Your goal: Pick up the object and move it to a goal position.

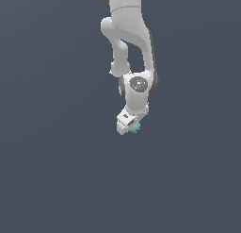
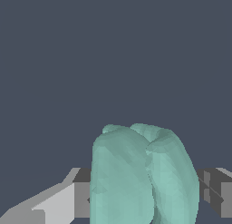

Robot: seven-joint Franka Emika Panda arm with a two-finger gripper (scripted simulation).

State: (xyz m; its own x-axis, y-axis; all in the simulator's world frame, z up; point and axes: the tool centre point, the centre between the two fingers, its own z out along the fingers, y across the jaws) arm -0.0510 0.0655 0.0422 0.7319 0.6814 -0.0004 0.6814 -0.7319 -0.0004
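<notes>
The object (image 2: 140, 177) is a teal-green lumpy blob that fills the space between the two grey fingers (image 2: 81, 198) in the wrist view. Both fingers press against its sides, so my gripper (image 2: 145, 200) is shut on it. In the exterior view the white arm reaches down from the top, and the gripper (image 1: 130, 127) is at the scene's middle with only a small teal edge of the object (image 1: 136, 128) peeking out on the exterior view's right of the hand.
Only a plain dark grey-blue background surrounds the arm in both views. No goal marker, table edge or other object shows.
</notes>
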